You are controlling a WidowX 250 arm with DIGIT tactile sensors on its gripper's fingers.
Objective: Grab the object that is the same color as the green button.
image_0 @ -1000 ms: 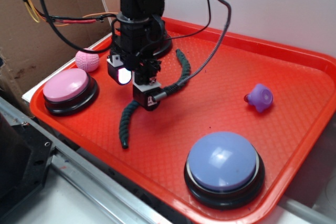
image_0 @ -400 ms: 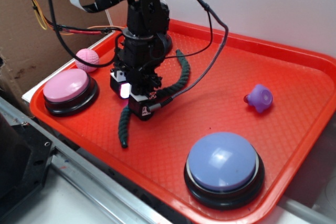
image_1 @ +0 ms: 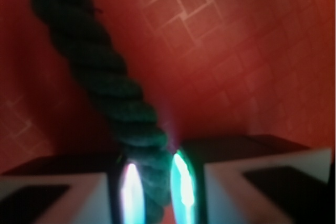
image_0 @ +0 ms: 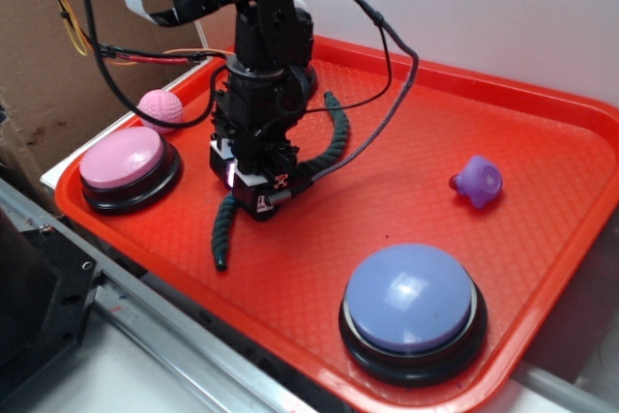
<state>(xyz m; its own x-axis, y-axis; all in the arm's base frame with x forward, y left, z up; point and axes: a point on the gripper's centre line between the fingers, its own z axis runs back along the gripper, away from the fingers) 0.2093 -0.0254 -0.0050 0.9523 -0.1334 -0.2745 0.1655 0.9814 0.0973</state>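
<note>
Arm vertical, gripper (image_0: 253,202) pointing down at tray level, jaws nearly closed.

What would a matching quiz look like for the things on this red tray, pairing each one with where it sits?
Things:
1. pink button
2. blue-purple button
3. purple toy
4. dark green rope

Places:
A. alone towards the tray's right side
B. between the end effector's fingers
C. left edge, next to the pink ball
D. front of the tray, nearest the camera

Pairs: 1-C, 2-D, 3-A, 4-B
</note>
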